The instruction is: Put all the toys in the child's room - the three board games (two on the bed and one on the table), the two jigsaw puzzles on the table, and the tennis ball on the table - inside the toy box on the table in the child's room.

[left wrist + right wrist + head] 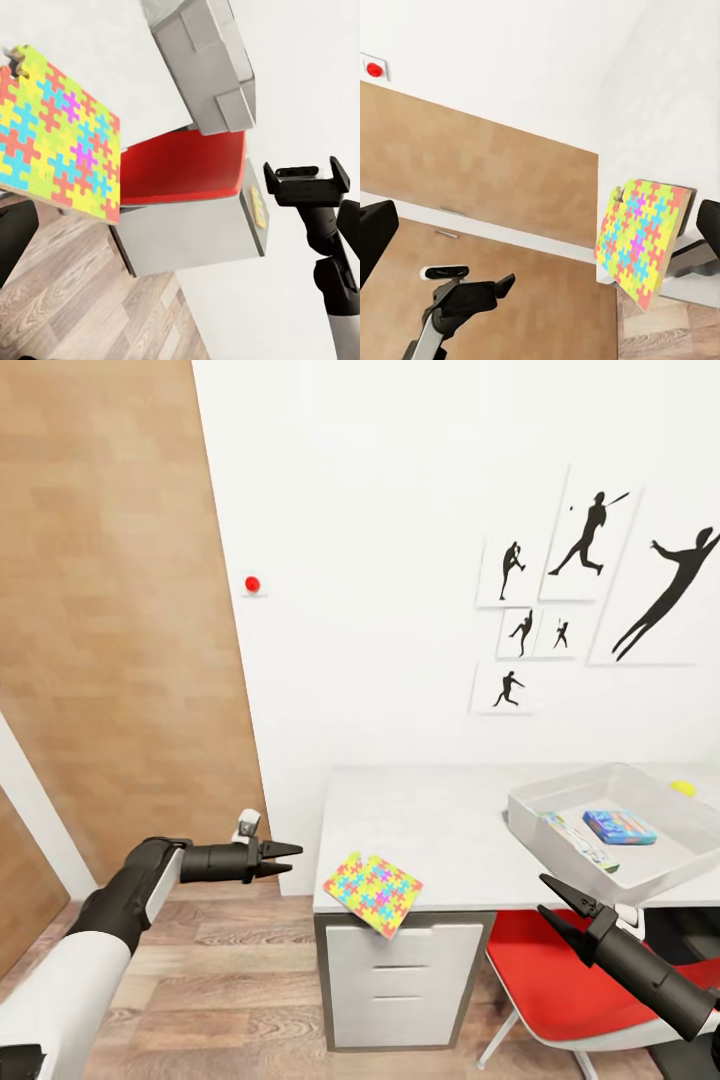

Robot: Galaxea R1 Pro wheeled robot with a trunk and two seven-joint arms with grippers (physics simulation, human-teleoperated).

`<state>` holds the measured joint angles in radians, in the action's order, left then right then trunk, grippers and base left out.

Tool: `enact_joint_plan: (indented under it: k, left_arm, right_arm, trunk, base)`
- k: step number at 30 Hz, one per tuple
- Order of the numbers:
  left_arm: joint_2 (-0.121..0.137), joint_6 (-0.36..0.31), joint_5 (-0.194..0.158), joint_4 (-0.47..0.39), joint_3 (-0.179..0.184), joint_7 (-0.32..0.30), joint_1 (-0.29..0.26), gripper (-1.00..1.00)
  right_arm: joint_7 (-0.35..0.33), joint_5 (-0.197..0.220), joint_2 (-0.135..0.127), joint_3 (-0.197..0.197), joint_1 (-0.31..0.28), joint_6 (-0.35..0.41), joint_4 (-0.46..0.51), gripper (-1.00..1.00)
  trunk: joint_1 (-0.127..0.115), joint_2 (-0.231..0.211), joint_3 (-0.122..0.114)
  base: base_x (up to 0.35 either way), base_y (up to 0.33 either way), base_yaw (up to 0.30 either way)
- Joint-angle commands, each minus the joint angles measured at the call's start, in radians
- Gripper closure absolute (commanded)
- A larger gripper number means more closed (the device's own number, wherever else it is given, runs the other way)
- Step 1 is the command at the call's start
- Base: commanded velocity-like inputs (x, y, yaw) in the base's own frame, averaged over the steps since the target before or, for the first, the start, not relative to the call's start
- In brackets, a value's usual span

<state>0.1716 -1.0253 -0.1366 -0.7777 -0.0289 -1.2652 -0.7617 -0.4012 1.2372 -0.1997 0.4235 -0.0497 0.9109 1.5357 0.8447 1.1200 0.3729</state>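
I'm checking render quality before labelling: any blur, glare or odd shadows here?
Head view: even flat light, no glare, the puzzle and toy box sharp, the wall posters slanted by the wide lens. Left wrist view: crisp, soft shadow under the table. Right wrist view: the near fingers are dark blurs.

A: We see a bright, evenly lit rendered room; the white wall point(400, 560) is nearly blown out, with no visible lamp.

B: We find shadows soft and faint: a pale one under the counter point(430, 830) edge, another inside the toy box point(640, 800).

A: Edges look slightly soft and smeared throughout. The walls lean steeply in the head view. No glare spots.
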Motion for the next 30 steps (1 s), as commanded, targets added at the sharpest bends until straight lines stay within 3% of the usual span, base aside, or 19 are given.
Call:
enact_joint_plan:
  k: [1, 5, 11, 15, 20, 30]
  left_arm:
    - [0.0, -0.007, -0.002, 0.0, 0.0, 0.001, -0.001, -1.0]
    - [-0.01, -0.007, -0.002, 0.008, 0.0, 0.033, -0.001, -1.0]
    - [-0.028, -0.01, -0.005, 0.098, -0.001, 0.061, -0.003, -1.0]
    - [-0.022, -0.014, -0.006, 0.116, -0.01, 0.062, -0.004, -1.0]
    - [-0.004, -0.017, -0.005, 0.123, -0.054, 0.058, -0.005, -1.0]
    - [-0.002, -0.018, -0.004, 0.125, -0.063, 0.058, -0.005, -1.0]
  right_arm:
    - [-0.005, -0.004, 0.0, 0.001, -0.001, 0.005, 0.0, -1.0]
    - [-0.005, -0.004, 0.0, 0.001, -0.001, 0.005, 0.0, -1.0]
    - [-0.005, -0.003, -0.007, 0.001, -0.001, 0.005, -0.001, -1.0]
    - [-0.005, -0.003, -0.01, 0.001, -0.001, 0.005, -0.001, -1.0]
    - [-0.005, -0.002, -0.012, 0.001, -0.001, 0.005, -0.002, -1.0]
    - [-0.005, 0.003, -0.012, 0.018, -0.001, 0.006, -0.002, -1.0]
  trunk:
    - [0.004, 0.008, 0.004]
    - [0.019, 0.036, 0.017]
    - [0.042, 0.078, 0.036]
    - [0.058, 0.106, 0.048]
    - [0.077, 0.141, 0.064]
    - [0.115, 0.211, 0.095]
  base:
    - [0.0, 0.0, 0.0]
    - [0.0, 0.0, 0.0]
    - [0.0, 0.0, 0.0]
    - [0.0, 0.0, 0.0]
    - [0.0, 0.0, 0.0]
    - [0.0, 0.0, 0.0]
